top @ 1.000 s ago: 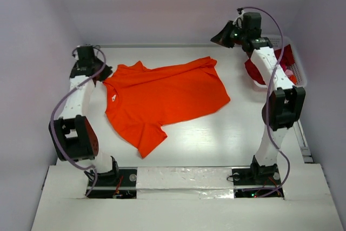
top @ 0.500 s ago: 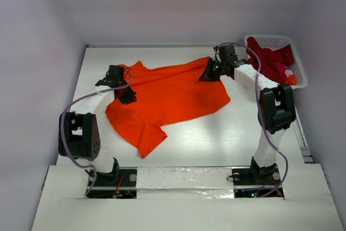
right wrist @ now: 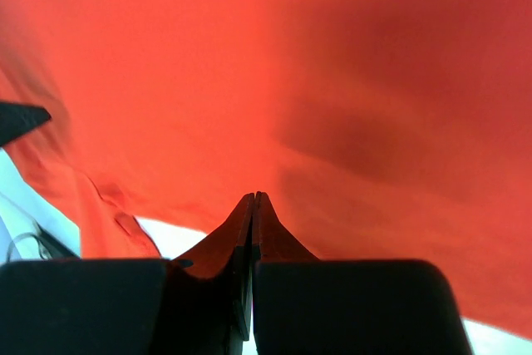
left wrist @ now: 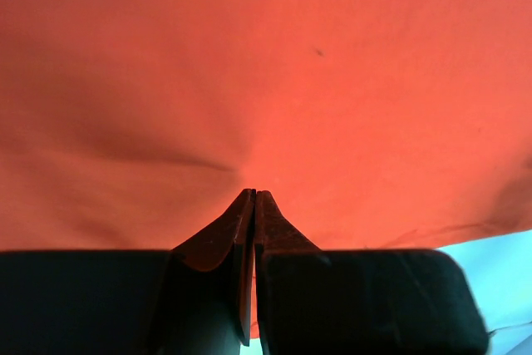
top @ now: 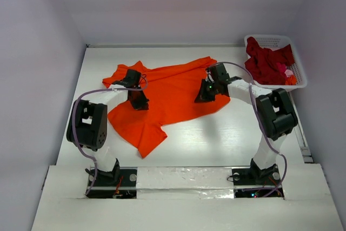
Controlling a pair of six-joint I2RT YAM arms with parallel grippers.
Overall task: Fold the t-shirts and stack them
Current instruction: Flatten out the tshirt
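Observation:
A bright orange-red t-shirt (top: 173, 93) lies spread on the white table (top: 227, 133), one sleeve pointing toward the near edge. My left gripper (top: 141, 103) is shut, its tips resting on the shirt's left part. My right gripper (top: 201, 98) is also shut, tips just above the shirt's right part. In the left wrist view the closed tips (left wrist: 253, 193) touch orange cloth (left wrist: 332, 81) where a crease ends. The right wrist view shows the closed tips (right wrist: 253, 195) just above the cloth (right wrist: 208, 81). No cloth shows between either pair of jaws. Dark crimson t-shirts (top: 267, 60) fill the basket.
A white lattice basket (top: 270, 38) stands at the back right corner, with a bit of pink (top: 287, 72) among the crimson cloth. Walls close the table in at the back and both sides. Both arm bases sit at the near edge.
Both arms have come down from the back of the table over the orange shirt. The left moved right and nearer, the right moved left and nearer. The shirt has hardly shifted.

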